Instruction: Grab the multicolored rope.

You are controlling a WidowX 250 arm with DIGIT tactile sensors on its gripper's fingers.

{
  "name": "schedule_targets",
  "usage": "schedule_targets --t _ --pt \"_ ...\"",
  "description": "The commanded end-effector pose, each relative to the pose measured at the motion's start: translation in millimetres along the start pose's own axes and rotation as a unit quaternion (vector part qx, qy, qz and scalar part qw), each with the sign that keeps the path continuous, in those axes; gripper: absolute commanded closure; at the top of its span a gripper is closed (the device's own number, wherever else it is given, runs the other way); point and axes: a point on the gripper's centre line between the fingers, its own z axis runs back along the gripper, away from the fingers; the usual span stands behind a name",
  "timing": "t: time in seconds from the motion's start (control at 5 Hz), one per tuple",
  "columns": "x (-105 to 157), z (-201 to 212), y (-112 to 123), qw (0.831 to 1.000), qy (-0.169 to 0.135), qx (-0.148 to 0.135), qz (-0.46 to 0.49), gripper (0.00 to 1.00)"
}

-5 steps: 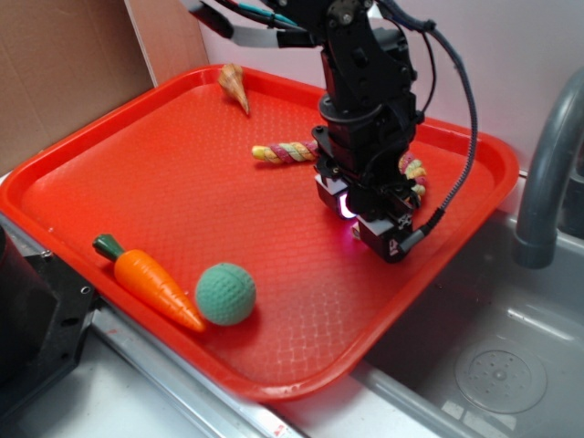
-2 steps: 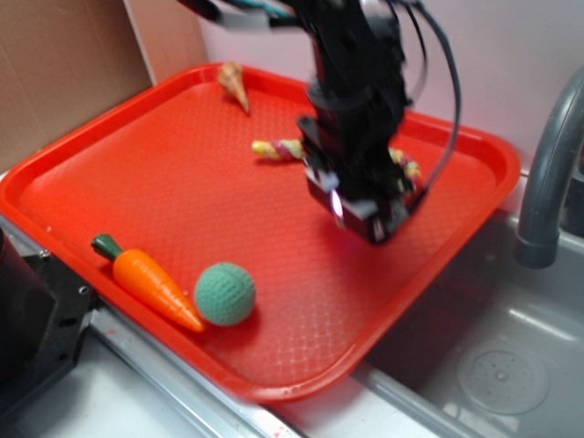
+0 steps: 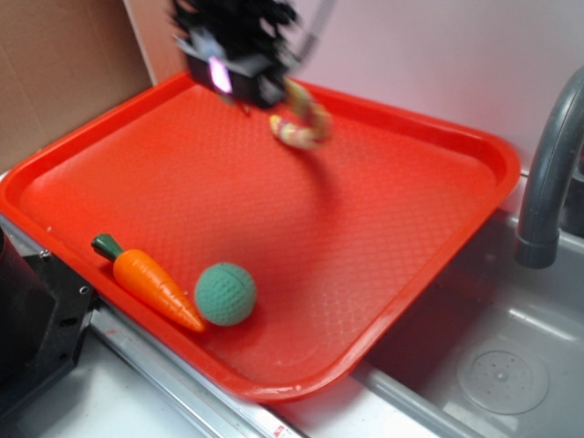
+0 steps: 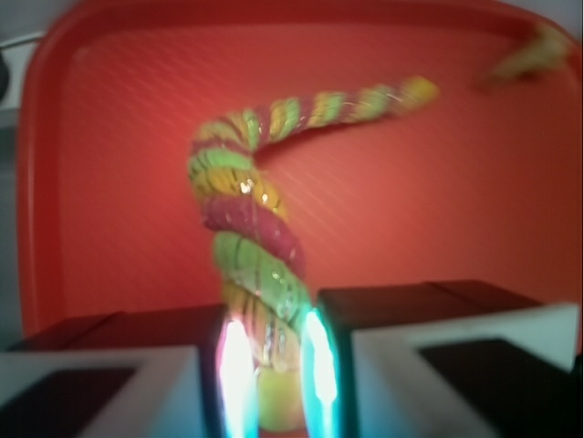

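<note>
Hand [image 4: 271, 365] was pinching the rope [image 4: 251, 265] between its two fingers [image 4: 388, 365], which pressed on the cord from both sides in the wrist view. In the exterior view the hand [image 3: 239, 73] was high over the far left part of the red tray [image 3: 438, 237], near the top edge of the picture, and the arm above it was cut off by that edge. Its shape was blurred there, so the fingers could not be told apart; only a pink glow on its dark body was clear.

From the hand the rope [image 3: 301, 123] hung free, with its loose end curling in the air above the tray floor. Whether the tip touched the tray could not be told, because that part was also blurred. In the wrist view the cord bent away from the hand and turned to the right; its lower end showed between the fingers.

A small tan thing [image 4: 529, 59] lay near the far rim in the wrist view, too blurred to name. The carrot [image 3: 146, 283] and the green ball [image 3: 224, 294] lay just beside each other at the near edge of the tray, well apart from the hand. The grey faucet [image 3: 547, 182] stood at the right and was cut off by the picture edge.
</note>
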Motion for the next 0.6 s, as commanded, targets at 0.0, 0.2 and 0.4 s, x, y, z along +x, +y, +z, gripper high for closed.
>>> schedule_targets --t 0.0,0.2,0.4 --pt "-21 61 54 0.988 -0.037 0.033 0.148 1.00" --pt "-32 73 62 0.983 -0.054 0.034 0.170 1.00" --pt "-36 76 61 0.983 -0.062 0.039 0.169 1.00"
